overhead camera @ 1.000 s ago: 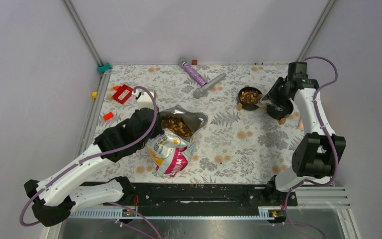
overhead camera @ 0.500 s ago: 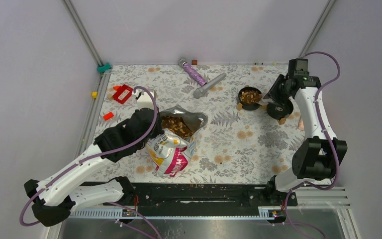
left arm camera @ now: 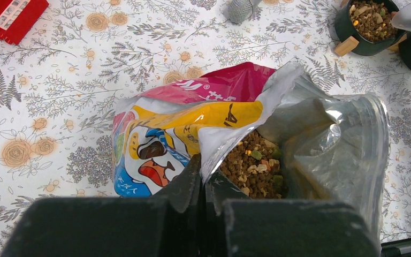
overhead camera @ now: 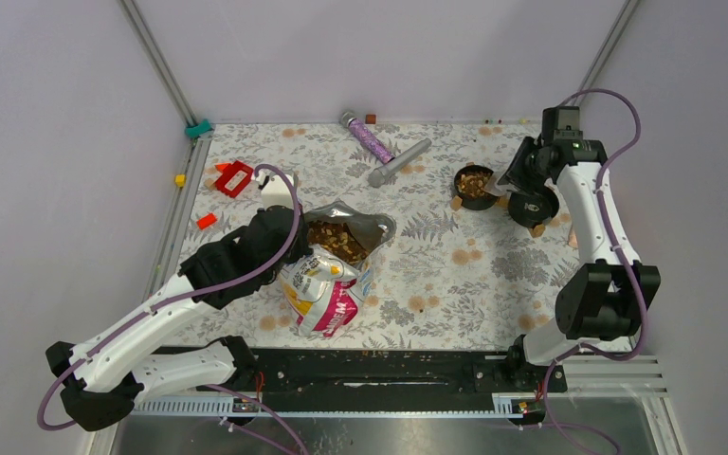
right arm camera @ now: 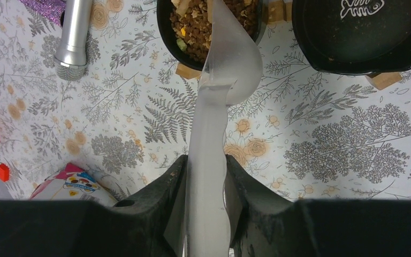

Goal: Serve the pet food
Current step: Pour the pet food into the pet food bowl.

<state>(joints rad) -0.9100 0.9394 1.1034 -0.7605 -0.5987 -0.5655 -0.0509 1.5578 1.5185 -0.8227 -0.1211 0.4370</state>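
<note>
Pinching the bag [left arm camera: 203, 115] rim, left end effector [left arm camera: 203, 174] exposes brown-tan kibble [left arm camera: 251, 166]; right end effector [right arm camera: 206, 163] clamps a scoop [right arm camera: 230, 69].

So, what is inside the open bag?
Brown kibble with some green bits lies in the bag. How deep it goes is hidden by the bag's own silver folds.
</note>
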